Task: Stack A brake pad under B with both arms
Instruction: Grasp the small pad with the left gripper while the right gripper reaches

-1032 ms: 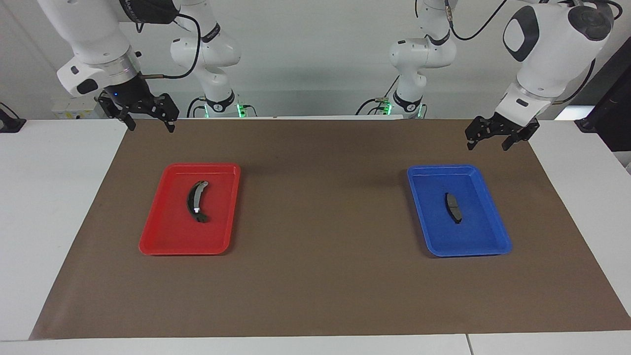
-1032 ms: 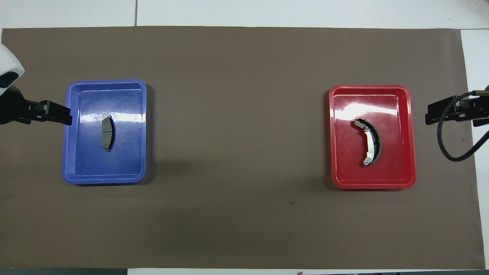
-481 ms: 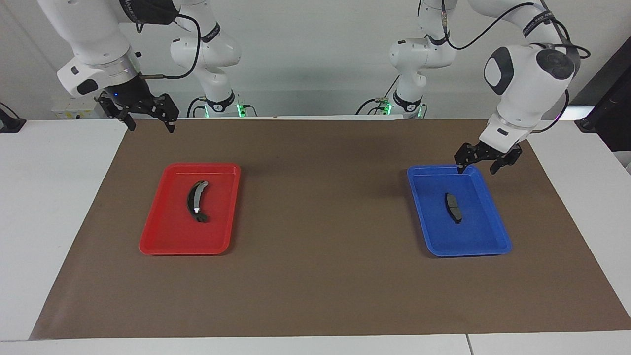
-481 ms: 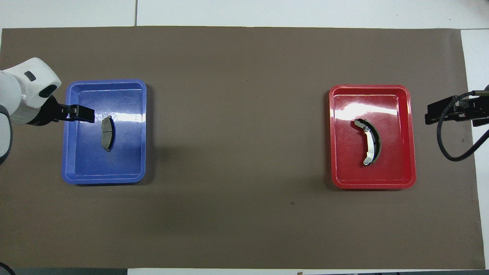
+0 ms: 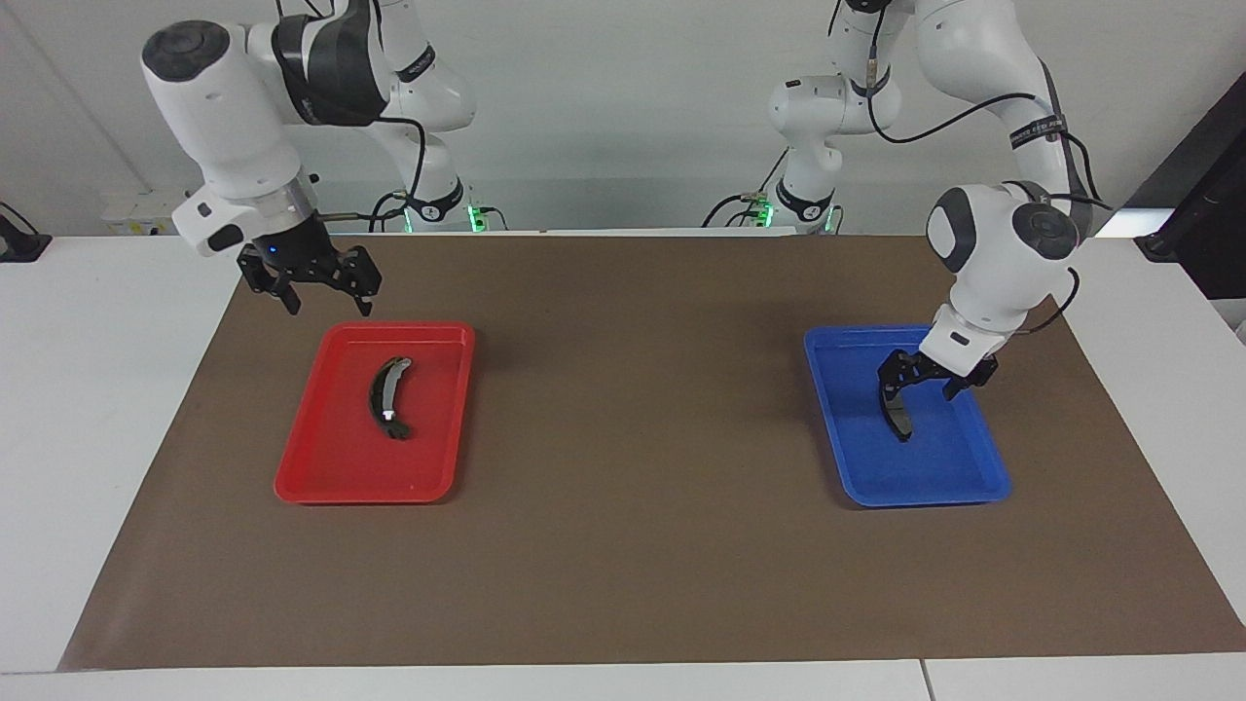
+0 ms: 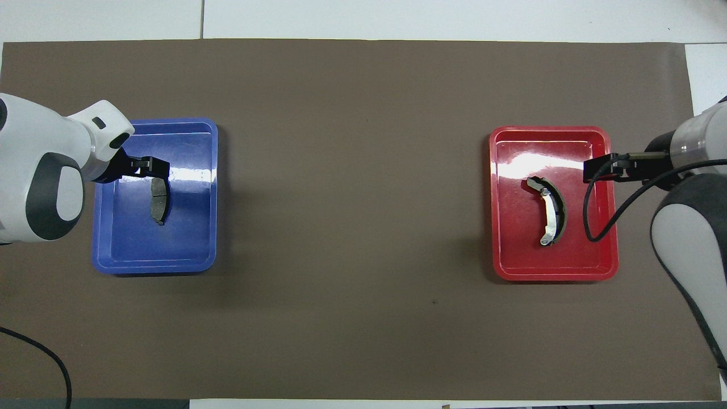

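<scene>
Step in hand: reach for pickup. Left gripper (image 5: 920,387), jaws apart, above blue tray (image 5: 976,487) over A brake pad (image 6: 157,199) near left-arm edge of surface (image 5: 623,584). Right gripper (image 5: 326,292), jaws apart, hangs over red tray (image 5: 321,487) rim; B (image 5: 387,397) lies inside (untouched). Next: likely descend, straddle pad, close.

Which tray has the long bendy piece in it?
The red tray, at the right arm's end. Its crescent piece has a pale strip; the blue tray holds a short plain pad.
</scene>
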